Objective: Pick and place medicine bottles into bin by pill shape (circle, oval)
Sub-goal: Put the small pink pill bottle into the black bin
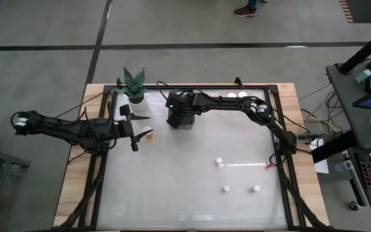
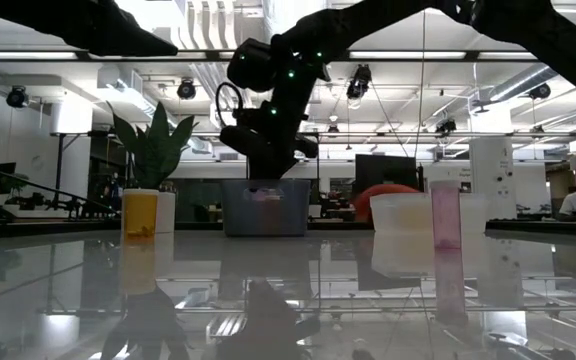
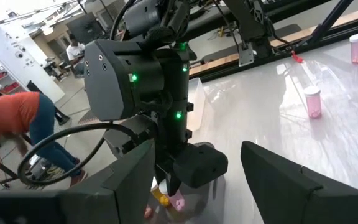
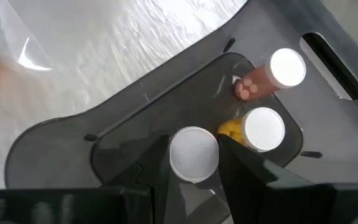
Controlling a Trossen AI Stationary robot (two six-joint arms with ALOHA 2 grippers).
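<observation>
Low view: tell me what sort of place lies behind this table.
Probably a robotics lab or workshop in an open industrial hall: exposed ceiling ducts with hanging spot lamps, benches with equipment along the walls, and a person in an orange top bending nearby.

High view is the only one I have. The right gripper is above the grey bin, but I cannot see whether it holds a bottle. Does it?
Observer: Yes. The right wrist view shows the right gripper shut on a white-capped bottle, directly over the bin.
Operator: Is something already inside the bin?
Observer: Two bottles lie in it: a pink-pill bottle and a yellow-pill bottle, side by side in one corner.
</observation>
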